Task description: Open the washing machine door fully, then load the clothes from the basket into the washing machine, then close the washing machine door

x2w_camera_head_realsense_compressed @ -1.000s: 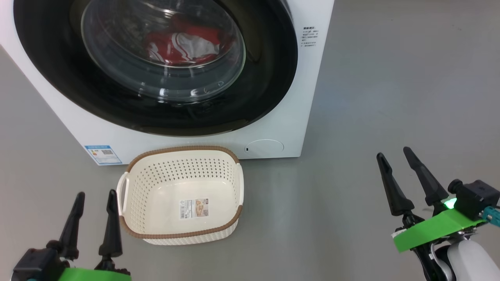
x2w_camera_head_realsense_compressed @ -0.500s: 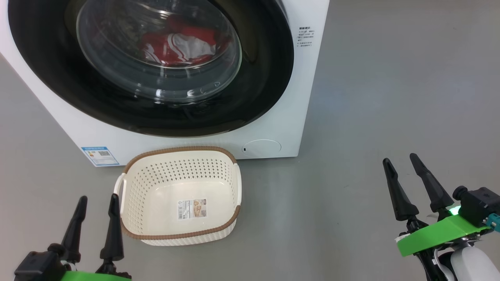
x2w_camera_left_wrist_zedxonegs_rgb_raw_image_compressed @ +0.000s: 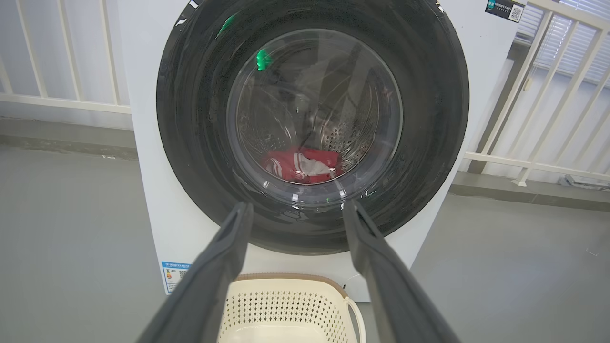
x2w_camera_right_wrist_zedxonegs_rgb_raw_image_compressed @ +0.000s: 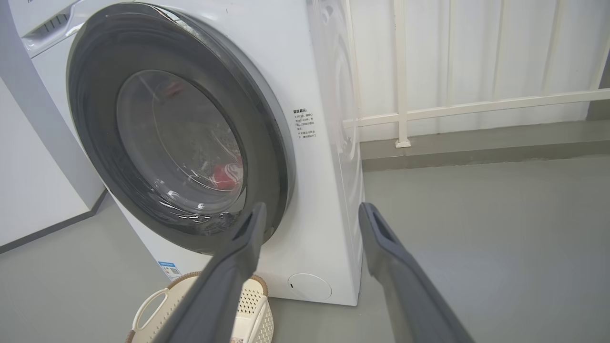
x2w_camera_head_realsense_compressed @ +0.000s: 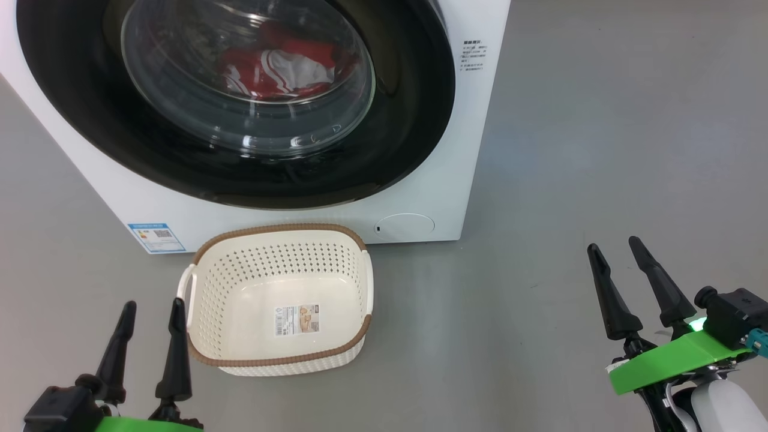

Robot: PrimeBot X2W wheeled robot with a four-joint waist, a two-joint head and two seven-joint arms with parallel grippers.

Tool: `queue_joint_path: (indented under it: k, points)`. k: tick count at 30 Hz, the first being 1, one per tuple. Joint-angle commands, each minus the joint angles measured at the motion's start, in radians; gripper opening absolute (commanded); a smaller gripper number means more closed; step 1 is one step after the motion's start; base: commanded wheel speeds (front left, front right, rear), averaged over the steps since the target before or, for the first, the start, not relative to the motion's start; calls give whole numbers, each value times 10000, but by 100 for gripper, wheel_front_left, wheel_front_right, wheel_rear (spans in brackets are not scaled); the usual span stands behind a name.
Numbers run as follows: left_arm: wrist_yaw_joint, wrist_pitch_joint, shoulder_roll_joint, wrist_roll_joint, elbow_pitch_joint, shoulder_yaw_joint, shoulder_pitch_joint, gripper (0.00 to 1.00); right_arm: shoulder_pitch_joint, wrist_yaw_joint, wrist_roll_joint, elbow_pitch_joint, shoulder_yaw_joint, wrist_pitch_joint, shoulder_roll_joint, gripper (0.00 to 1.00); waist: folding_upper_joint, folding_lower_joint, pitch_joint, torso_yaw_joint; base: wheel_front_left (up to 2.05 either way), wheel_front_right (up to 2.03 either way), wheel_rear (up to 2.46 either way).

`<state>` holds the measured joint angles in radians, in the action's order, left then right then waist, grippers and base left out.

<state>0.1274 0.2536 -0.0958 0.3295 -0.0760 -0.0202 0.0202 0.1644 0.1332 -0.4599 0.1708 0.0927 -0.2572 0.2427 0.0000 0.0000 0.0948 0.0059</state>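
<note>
Basket (x2w_camera_head_realsense_compressed: 270, 267) long axis left-right, mouth up — door (x2w_camera_head_realsense_compressed: 408, 120) closed; left hand (x2w_camera_head_realsense_compressed: 153, 304), right hand (x2w_camera_head_realsense_compressed: 612, 243) spread, empty.

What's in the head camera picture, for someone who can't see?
A big white washing machine with its round glossy black door shut, bright red clothes behind the glass. An empty cream perforated plastic basket sits in front; the left claw and right claw hang open.

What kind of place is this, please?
Probably a laundry corner or test area, not a furnished home: a white washing machine stands on bare grey floor, white railings behind it, a cream basket before it.
</note>
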Motion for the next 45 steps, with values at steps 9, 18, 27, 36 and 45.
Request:
queue_joint_path:
  k: [9,18,27,36,45]
  points:
    - [32,82,-195,-9,263,322,198,100,67,-25,158,-220,217,-46,53,100,0,0,4,13,0,0,0]
    - [32,82,-193,36,279,319,202,100,73,-25,158,-220,234,-46,39,100,0,0,18,6,0,0,0]
    - [32,82,-193,69,276,314,233,100,105,-25,146,-238,219,-46,38,100,0,0,56,14,0,0,0]
    - [33,82,-203,108,251,276,233,100,99,-25,157,-250,227,-46,26,100,0,0,37,20,0,0,0]
    - [-1,-131,210,479,-423,-137,-114,0,-202,-1,-213,453,15,93,-269,0,0,5,13,17,0,0,0]
